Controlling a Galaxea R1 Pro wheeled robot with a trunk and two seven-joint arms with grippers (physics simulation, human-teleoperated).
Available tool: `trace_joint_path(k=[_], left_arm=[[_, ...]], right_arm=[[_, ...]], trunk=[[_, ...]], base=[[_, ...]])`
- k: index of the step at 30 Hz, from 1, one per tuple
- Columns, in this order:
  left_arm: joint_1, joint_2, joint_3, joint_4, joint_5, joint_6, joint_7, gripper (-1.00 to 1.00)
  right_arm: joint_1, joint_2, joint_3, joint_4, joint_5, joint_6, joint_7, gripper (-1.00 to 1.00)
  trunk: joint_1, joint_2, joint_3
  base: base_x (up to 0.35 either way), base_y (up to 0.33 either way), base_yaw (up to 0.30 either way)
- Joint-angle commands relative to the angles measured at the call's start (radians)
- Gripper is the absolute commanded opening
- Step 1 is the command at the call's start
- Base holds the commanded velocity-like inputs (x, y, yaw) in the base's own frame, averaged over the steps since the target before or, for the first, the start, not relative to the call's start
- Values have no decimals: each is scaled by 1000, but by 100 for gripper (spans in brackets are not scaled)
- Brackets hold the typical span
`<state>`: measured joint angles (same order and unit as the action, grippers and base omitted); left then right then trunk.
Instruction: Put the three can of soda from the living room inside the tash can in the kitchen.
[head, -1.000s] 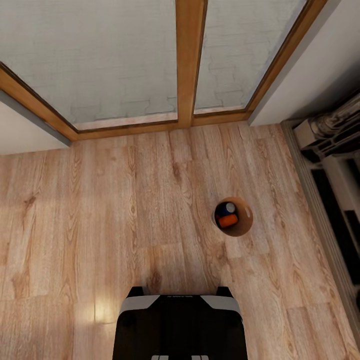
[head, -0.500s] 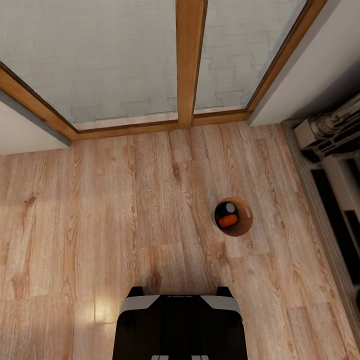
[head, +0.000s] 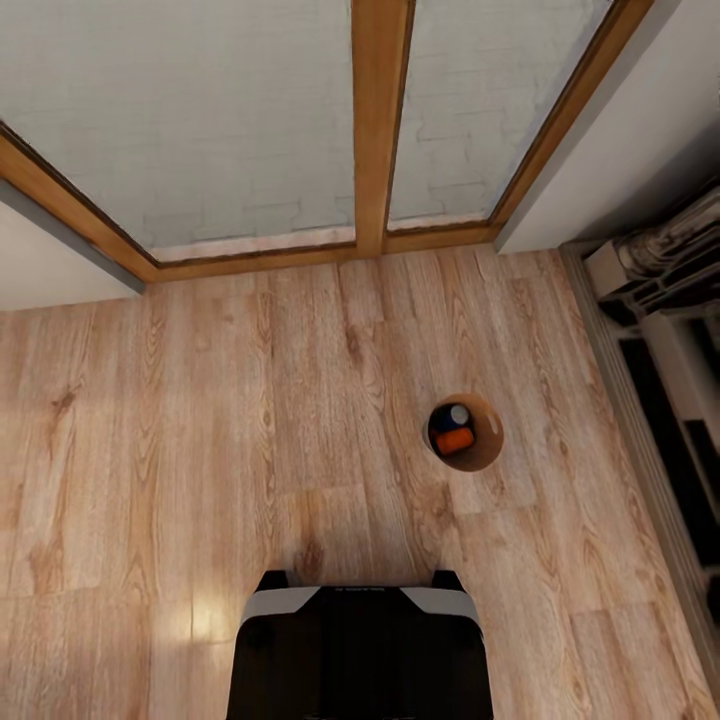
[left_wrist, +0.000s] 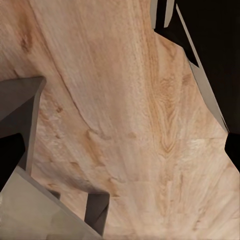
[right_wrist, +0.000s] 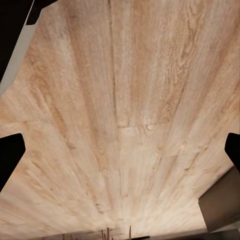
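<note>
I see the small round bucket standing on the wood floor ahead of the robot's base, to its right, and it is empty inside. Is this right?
Not quite. The bucket is not empty: the head view shows cans inside it, one blue with a grey top and one orange. Whether a third lies hidden below them cannot be told. The rest holds: it stands on the wood floor, ahead of the robot's base and to its right.

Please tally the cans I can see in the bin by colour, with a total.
Blue can: 1
Orange can: 1
Total visible: 2, both inside the bin on the floor; anything beneath them is hidden.
</note>
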<state>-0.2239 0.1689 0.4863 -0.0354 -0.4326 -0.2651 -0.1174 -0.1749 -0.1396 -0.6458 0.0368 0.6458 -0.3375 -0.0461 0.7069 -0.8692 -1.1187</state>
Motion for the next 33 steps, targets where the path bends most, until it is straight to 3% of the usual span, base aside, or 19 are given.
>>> trace_joint_path(k=[1,20,33], left_arm=[[0,0,0,0,0,-1,1,100],[0,-19,0,-1,1,-3,4,100],[0,-28,0,0,3,0,2,100]], right_arm=[[0,0,0,0,0,0,0,100],[0,0,0,0,0,0,0,100],[0,0,0,0,0,0,0,100]], trunk=[[-4,7,3],[-77,140,63],[-77,140,63]], base=[[0,0,0],[0,0,0],[0,0,0]])
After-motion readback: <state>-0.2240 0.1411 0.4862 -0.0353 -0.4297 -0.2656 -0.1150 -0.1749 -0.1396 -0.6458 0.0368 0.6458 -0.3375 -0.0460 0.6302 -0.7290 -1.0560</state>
